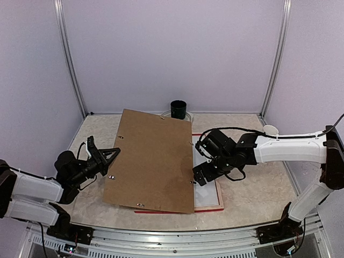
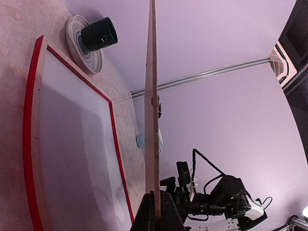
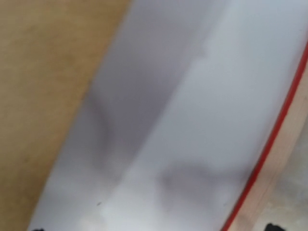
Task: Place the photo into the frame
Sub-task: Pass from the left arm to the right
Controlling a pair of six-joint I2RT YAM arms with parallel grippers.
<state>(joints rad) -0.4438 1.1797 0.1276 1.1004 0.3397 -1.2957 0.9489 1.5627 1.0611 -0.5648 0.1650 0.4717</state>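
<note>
Left gripper (image 1: pixel 112 161): closed on the left edge of the large flat brown cardboard backing board (image 1: pixel 153 161). In the left wrist view the board stands edge-on, pinched between the two fingers (image 2: pixel 144 216). The board is raised at a slant on the held side, its far-right corner near the black cylindrical cup (image 1: pixel 178 108), which stands on a round white ribbed plate (image 2: pixel 79 48) at the far edge of the pale marbled table (image 1: pixel 258 183). The thin rectangular frame, red at the edges with pale wood back uppermost (image 2: pixel 32 144), lies flat on the table beneath the board. From above only its right side and near edge show. A plain white sheet (image 1: pixel 207 196) lies within the frame. It cannot be told whether this is the photo lying face down or a mat, and no printed picture is visible in any view. Right gripper (image 1: pixel 201 176): jaws spread wide, holding nothing, positioned low over the white sheet just beside the board's right edge. It does not touch the sheet, though the right wrist view is blurred.
</note>
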